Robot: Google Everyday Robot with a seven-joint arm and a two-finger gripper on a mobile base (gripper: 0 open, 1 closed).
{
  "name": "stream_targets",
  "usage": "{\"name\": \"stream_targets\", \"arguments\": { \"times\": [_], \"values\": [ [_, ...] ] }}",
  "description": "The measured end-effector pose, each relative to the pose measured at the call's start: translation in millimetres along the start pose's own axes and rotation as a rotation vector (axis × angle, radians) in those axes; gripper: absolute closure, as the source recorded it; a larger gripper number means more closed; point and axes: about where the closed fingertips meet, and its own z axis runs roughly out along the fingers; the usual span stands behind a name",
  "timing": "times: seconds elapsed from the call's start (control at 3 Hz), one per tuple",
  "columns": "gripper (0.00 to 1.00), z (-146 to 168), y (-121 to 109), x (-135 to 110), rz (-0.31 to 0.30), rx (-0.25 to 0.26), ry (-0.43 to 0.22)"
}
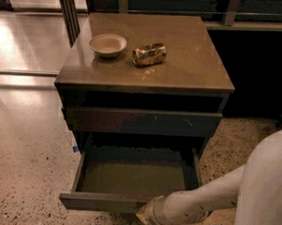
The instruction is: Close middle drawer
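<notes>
The middle drawer [133,179] stands pulled well out of the cabinet [211,105], its dull olive floor bare and its plain dark front nearest to me, low down by the speckled floor [31,166]. Above it sits the shut drawer front [140,122] with pale scratch marks. On the worktop [194,65] a small pale bowl [108,44] and a dented can [149,54] lie just beside each other, well away from the work.

The gripper [148,214] is down at the outer face of the open drawer's front, right of its middle, at the end of the white arm [207,201] that reaches in from the right. It looks to be against the panel, though from here I can't be sure it touches. How its jaws stand I cannot tell.

I'd judge this drawer stiff and fairly light, being empty, and likely to run straight on its slides. With no handle there is nothing to grip; a flat push on the front is what it wants. A push nearer the centre should help, since one far off to a side could skew a drawer this wide and make it bind.
</notes>
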Motion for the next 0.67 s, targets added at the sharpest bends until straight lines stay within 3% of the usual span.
{"name": "stream_targets", "arguments": {
  "times": [0.33,0.67],
  "values": [
    [1.0,18,-5,-8,-0.017,0.077,0.019],
    [1.0,29,-10,-33,-0.035,0.128,-0.02]
  ]
}}
